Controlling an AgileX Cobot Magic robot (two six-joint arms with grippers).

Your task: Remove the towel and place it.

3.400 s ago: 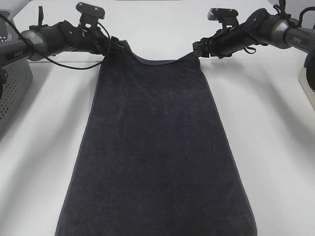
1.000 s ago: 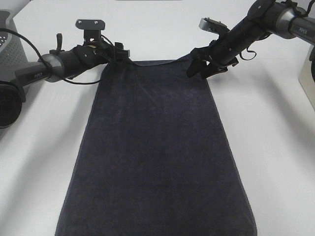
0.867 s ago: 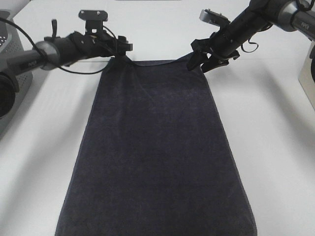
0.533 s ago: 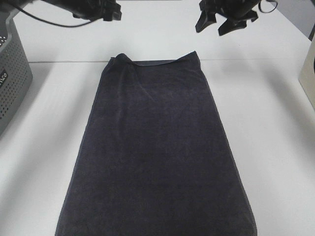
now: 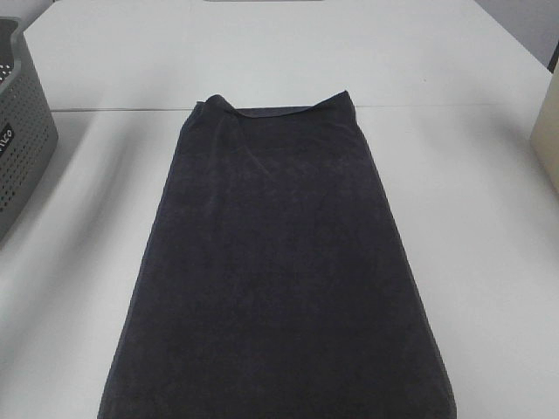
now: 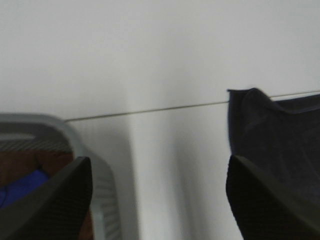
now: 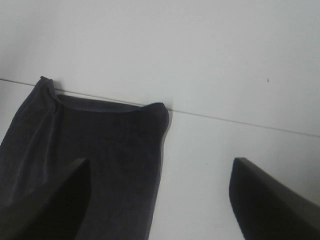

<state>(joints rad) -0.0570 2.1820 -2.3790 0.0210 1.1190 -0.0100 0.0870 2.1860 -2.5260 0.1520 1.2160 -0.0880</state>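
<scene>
One towel (image 5: 278,262): lay flat on the white table (image 5: 489,218), centred, running from the seam at the far side to the near edge.
Left gripper (image 6: 157,192): fingers spread apart, holding nothing.
Right gripper (image 7: 160,192): fingers spread apart, holding nothing.
Grey basket (image 5: 22,131): stood at the far left, apart from the towel.

The towel (image 5: 275,262) below me is dark cloth with a soft, matt, napped pile and a thin hemmed edge. The table (image 5: 489,218) is smooth, matt white. The basket (image 5: 22,131) looks like grey perforated plastic. My own fingers (image 6: 55,200) are black, finely textured, matt.
</scene>
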